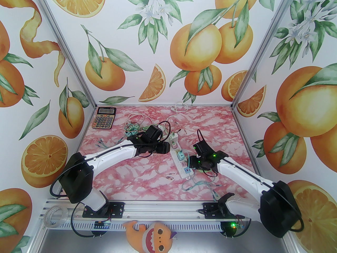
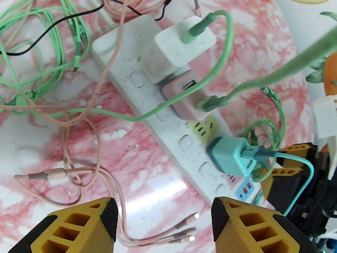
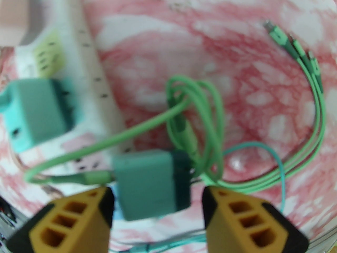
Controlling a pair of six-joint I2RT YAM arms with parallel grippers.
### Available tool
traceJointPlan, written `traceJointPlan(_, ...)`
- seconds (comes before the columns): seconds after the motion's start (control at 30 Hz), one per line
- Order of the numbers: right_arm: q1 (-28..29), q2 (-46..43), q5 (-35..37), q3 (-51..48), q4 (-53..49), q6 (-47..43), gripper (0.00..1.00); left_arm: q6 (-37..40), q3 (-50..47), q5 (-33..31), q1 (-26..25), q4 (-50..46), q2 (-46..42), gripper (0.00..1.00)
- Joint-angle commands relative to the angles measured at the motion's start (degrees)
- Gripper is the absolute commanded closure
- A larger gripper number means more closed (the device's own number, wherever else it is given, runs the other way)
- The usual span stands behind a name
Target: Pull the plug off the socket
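Note:
A white power strip (image 1: 181, 165) (image 2: 158, 115) lies slanted mid-table. A white charger (image 2: 181, 43), a pink charger (image 2: 181, 99) and a light teal charger (image 2: 231, 159) (image 3: 34, 115) sit in its sockets. A darker teal plug (image 3: 147, 183) with a green cable sits beside the strip's edge. My right gripper (image 3: 158, 194) (image 1: 193, 163) is open around it, the left pad against it; the view is blurred. My left gripper (image 2: 164, 215) (image 1: 169, 148) hovers open above the strip with nothing between its pads. The right gripper's yellow fingers (image 2: 289, 148) show next to the light teal charger.
Loose green cables (image 2: 39, 62) (image 3: 316, 115), pink cables (image 2: 79, 173) and a black lead (image 2: 52, 33) lie tangled around the strip. A calculator (image 1: 104, 117) rests at the far left corner. A tape roll (image 1: 54, 215) and an orange plush toy (image 1: 147, 233) lie near the arm bases.

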Motion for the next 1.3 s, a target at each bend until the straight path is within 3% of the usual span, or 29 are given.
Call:
traceJointPlan(0.0,-1.2,1.6,6.7,0.6,-2.0,1.1,0.41,0.9,0.3,-1.7,-0.2,1.0,-2.9,0.37)
traceJointPlan(0.1,-3.3,2.3,11.8,1.0,-4.7,2.0,0.42,1.5,0.8,-2.2,-0.7,0.3,-2.9,0.37)
traceJointPlan(0.27,-8.1,4.2,12.3,2.0,-6.4,3.3,0.45,1.7,0.9,-2.1,-1.0,-0.6,-1.7,0.37)
traceJointPlan(0.6,-8.1,-7.3,1.0,2.8,-3.8,-0.3,0.37,2.8,0.9,-0.8,-2.4,-0.7,2.7,0.37)
traceJointPlan(0.9,-7.5,-12.1,-2.1,2.9,-4.4,-1.4,0.35,3.7,0.3,-0.5,-2.7,-0.5,7.0,0.37)
traceJointPlan(1.07,-4.8,-12.6,-2.5,3.0,-3.1,-2.4,0.35,3.3,-1.9,-0.6,-3.9,-0.4,4.0,0.38)
traceJointPlan(1.2,-2.6,-11.7,-3.2,2.5,-0.7,-2.3,0.39,1.8,-2.4,-2.6,-6.2,0.7,0.8,0.4)
traceJointPlan(1.27,-2.2,-10.8,-3.8,2.0,0.6,-1.8,0.48,1.0,-1.9,-3.8,-7.5,1.6,0.5,0.41)
